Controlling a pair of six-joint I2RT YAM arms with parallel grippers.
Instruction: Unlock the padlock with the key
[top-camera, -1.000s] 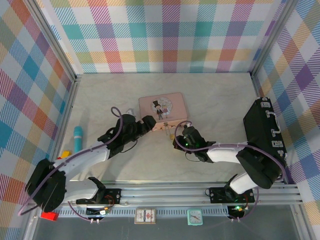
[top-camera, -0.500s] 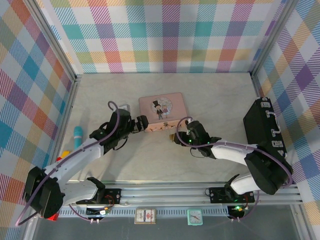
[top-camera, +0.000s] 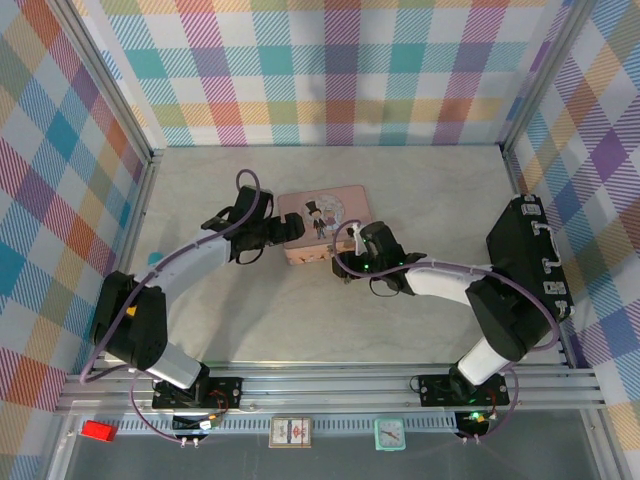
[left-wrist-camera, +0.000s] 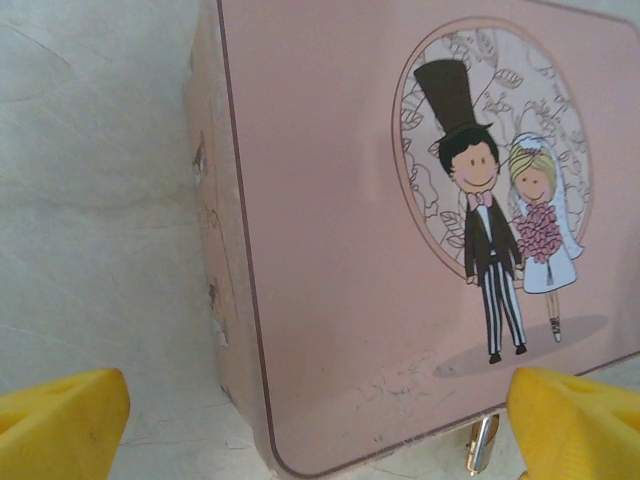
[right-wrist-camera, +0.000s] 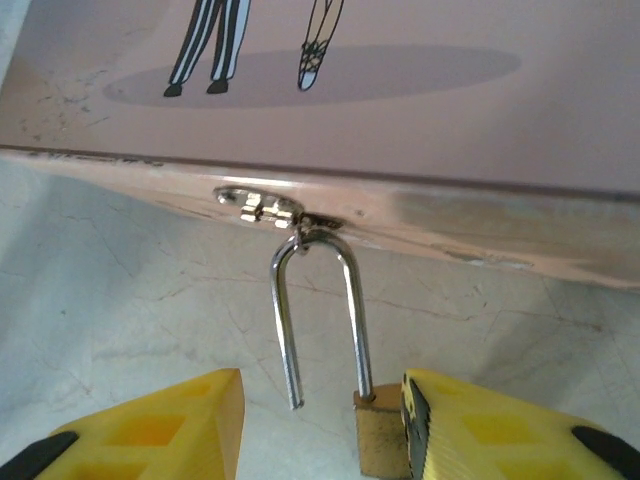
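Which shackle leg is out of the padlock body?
The leg at image-left in the right wrist view: its tip hangs bare, while the other leg runs into the brass body.

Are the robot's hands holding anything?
Nothing looks gripped. The right gripper is open around the padlock, whose brass body sits beside one finger. The left gripper is open by the pink tin.
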